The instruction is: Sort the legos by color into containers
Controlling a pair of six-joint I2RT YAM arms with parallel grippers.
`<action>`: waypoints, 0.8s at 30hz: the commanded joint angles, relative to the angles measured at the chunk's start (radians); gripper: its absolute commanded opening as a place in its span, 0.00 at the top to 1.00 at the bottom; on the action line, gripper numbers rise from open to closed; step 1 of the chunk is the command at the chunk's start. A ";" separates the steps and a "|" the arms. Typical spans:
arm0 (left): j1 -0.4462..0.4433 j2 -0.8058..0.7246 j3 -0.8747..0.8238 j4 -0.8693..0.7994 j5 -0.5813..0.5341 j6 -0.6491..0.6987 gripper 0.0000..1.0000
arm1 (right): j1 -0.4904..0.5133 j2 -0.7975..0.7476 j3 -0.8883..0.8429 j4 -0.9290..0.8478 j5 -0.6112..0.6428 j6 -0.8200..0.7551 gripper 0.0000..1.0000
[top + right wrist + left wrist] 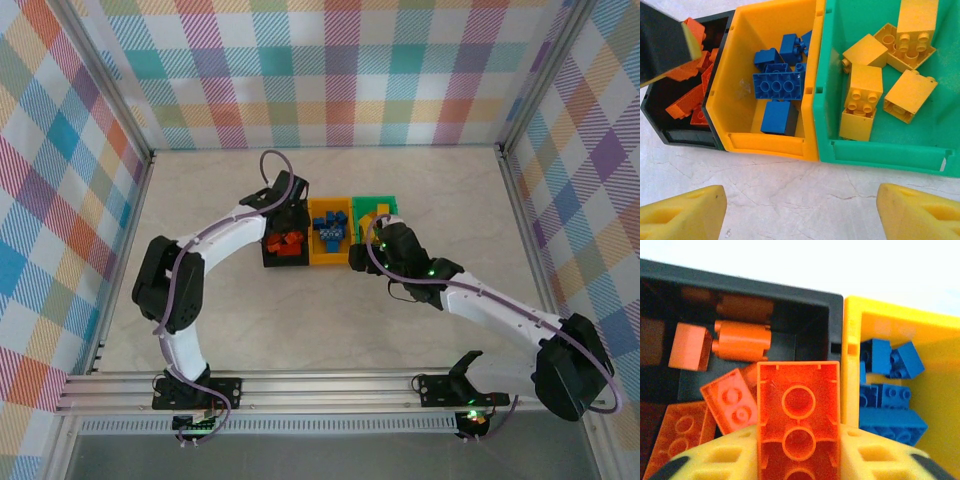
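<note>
One orange brick [799,405] looks left, clamped in the left end effector [799,452] over the black bin [740,286], while blue legos [776,86] fill the yellow bin [765,143], yellow legos [862,89] the green bin [880,151], and the right end effector [800,210] gapes empty.

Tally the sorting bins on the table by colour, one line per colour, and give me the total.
Black bin: 1
Yellow-orange bin: 1
Green bin: 1
Total: 3
</note>
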 commanded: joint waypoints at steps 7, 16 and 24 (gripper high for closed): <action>0.007 -0.108 0.005 -0.039 -0.003 0.023 0.00 | -0.004 -0.090 -0.010 -0.020 0.024 0.002 0.13; 0.007 -0.452 -0.213 0.049 -0.234 0.036 0.00 | -0.004 -0.142 -0.020 -0.075 0.167 0.020 0.00; 0.135 -0.542 -0.480 0.301 -0.350 0.355 0.00 | -0.044 -0.161 -0.049 -0.079 0.258 -0.062 0.00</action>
